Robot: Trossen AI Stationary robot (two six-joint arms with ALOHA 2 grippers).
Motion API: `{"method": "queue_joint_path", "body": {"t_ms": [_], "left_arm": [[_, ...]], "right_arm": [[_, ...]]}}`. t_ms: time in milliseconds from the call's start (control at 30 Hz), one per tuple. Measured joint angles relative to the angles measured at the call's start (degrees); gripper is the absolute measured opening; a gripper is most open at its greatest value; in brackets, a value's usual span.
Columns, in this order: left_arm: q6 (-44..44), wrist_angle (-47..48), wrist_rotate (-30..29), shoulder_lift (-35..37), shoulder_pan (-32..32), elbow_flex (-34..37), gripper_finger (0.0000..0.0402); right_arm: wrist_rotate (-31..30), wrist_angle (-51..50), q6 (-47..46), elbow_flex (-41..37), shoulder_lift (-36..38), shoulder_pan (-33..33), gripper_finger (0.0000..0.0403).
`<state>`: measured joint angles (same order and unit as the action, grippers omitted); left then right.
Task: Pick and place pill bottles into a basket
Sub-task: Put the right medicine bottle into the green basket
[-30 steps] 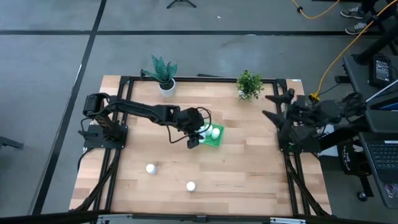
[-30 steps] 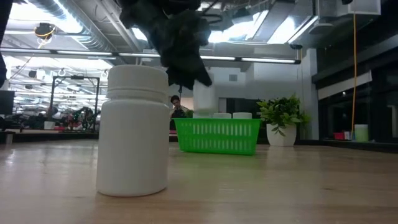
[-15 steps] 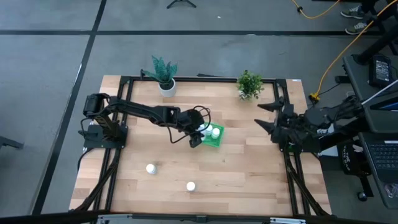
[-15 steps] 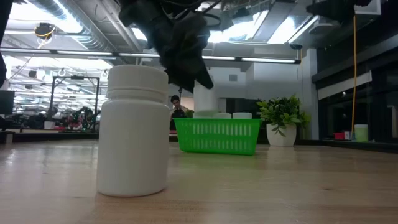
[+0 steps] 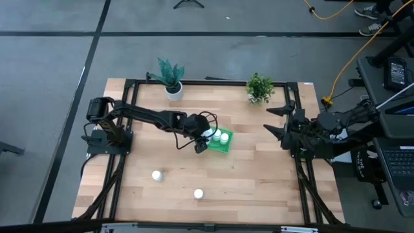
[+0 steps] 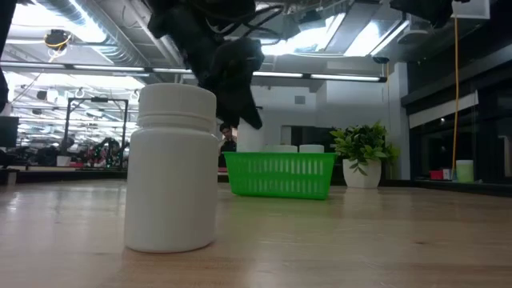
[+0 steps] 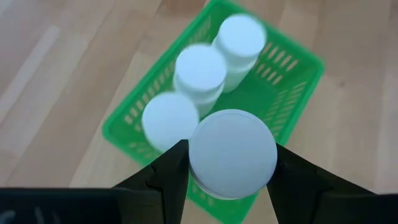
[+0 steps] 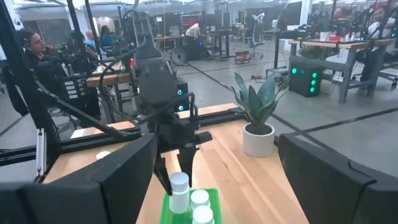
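near the middle of the high view, the left claw pinches a bottle upright, right over the basket's near end.

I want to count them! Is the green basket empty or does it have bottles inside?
Not empty. The left wrist view shows three white pill bottles standing in the basket, and the left gripper holds a fourth above it.
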<state>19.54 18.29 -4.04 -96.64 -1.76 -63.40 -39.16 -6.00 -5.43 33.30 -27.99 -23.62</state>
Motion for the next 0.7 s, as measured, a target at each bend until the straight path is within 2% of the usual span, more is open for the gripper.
{"method": "queue_joint_path", "body": {"t_ms": [200,467,700], "left_arm": [[1.55,-1.39,-0.58,0.00,0.00,3.07,0.0172],[1.91,-7.91,-1.25,0.00,-0.27,6.30,0.0172],[3.48,-9.00,-3.21,0.00,-0.63,8.26,0.0173]], "right_arm": [[-0.13,0.27,1.44,0.00,0.00,0.00,0.0337],[-0.20,0.28,1.21,0.00,-0.13,1.98,0.0337],[-0.20,0.28,1.23,0.02,-0.20,2.82,0.0337]]}}
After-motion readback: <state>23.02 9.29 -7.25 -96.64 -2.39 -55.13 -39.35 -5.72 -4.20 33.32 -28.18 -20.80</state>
